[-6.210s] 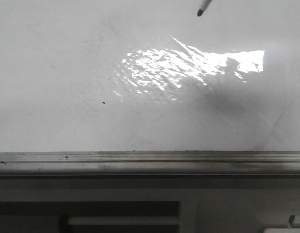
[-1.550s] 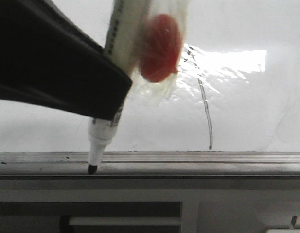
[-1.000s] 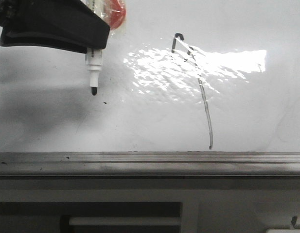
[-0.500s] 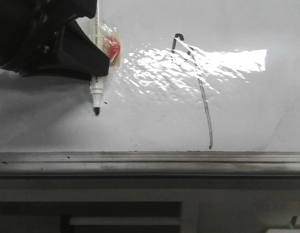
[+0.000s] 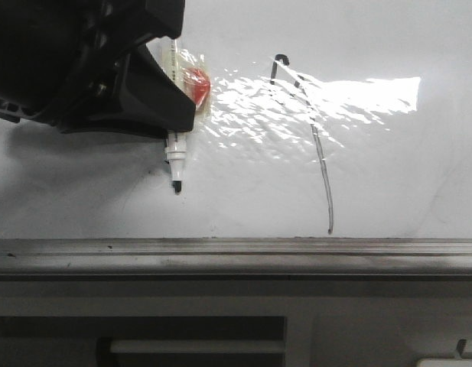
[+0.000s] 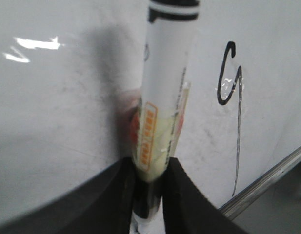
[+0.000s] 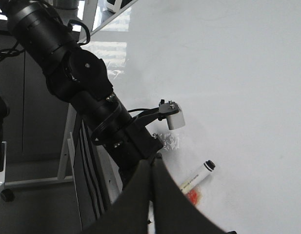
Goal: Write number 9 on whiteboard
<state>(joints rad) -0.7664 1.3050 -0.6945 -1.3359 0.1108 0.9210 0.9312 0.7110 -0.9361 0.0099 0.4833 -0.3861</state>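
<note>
One marker pen (image 5: 174, 157) — clamped in the left gripper (image 5: 173, 130) — beside the number 9 (image 5: 316, 145).

Looks like a robotics lab or test room: a big glossy whiteboard (image 5: 388, 168) with a grey metal rail (image 5: 297, 248) fills the scene. A black robot arm (image 7: 87, 92) reaches in beside bare metal frame legs (image 7: 70, 141) and a dark floor (image 7: 38, 209).

You get hard glare off the wrinkled film of the whiteboard (image 5: 419, 176), just beside the left pincer (image 5: 176, 130), with soft shadow under it. In the left wrist view the marker (image 6: 165, 97) is blurred.
</note>
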